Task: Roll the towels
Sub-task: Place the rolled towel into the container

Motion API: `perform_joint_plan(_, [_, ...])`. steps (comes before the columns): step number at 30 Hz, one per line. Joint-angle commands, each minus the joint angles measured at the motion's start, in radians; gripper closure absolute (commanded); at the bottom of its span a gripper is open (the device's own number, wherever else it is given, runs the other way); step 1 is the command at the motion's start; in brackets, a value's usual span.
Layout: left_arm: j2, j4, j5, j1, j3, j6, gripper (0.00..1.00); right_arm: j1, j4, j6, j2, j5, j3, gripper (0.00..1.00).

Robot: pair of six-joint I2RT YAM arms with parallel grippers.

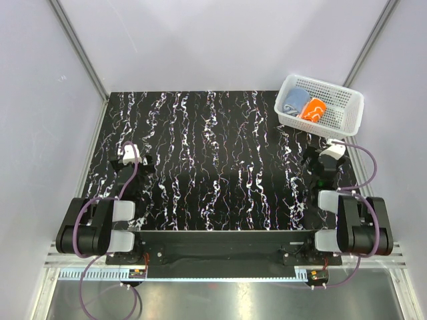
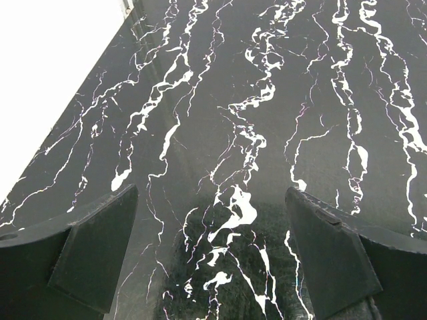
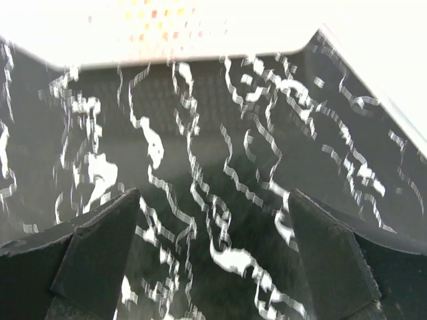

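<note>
We start with the table (image 1: 213, 167), dark and marbled, bare across its middle. At its far right corner stands the basket (image 1: 355, 113), and both towels lie inside it, not on the table.

The right gripper (image 3: 213, 220) hangs just short of the basket's near wall. Its wrist view looks straight at that bright wall, with flecks of orange showing through. Its jaws stand wide apart with nothing between them. The left gripper (image 2: 210, 220) is over the table's near left part, well apart from the basket, its jaws also spread and empty.

So the towels lie ahead of the right arm, slightly to its left, and we judge that arm the one to reach in.

The blue towel (image 1: 292, 101) and the orange towel (image 1: 313, 109) sit side by side, touching, blue on the left. Each looks like a compact bundle with its long axis running roughly near to far. We cannot tell whether they are rolled or only bunched.
</note>
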Motion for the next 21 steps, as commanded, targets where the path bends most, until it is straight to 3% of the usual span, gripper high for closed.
perform_joint_plan(1, [-0.013,0.055,0.024,0.006,0.026,-0.015,0.01,-0.07,0.287,0.034,0.048,-0.118,-0.003,0.0])
perform_joint_plan(5, [-0.015,0.053,0.027,0.006,0.026,-0.016,0.01,-0.081,0.399,-0.005,0.219,-0.292,0.026,0.0])
perform_joint_plan(7, [-0.015,0.053,0.027,0.007,0.028,-0.018,0.01,-0.081,0.277,-0.02,0.196,-0.283,0.065,0.0])
perform_joint_plan(9, [-0.015,0.053,0.027,0.007,0.028,-0.016,0.01,-0.081,0.347,-0.009,0.214,-0.287,0.051,0.0])
perform_joint_plan(12, [-0.013,0.053,0.027,0.007,0.026,-0.016,0.01,-0.079,0.297,-0.026,0.201,-0.298,0.062,0.0])
perform_joint_plan(15, [-0.015,0.053,0.027,0.007,0.026,-0.018,0.01,-0.079,0.251,-0.067,0.208,-0.417,0.092,0.0])
perform_joint_plan(21, [-0.015,0.051,0.028,0.007,0.026,-0.016,0.01,-0.079,0.264,-0.063,0.211,-0.415,0.089,0.0])
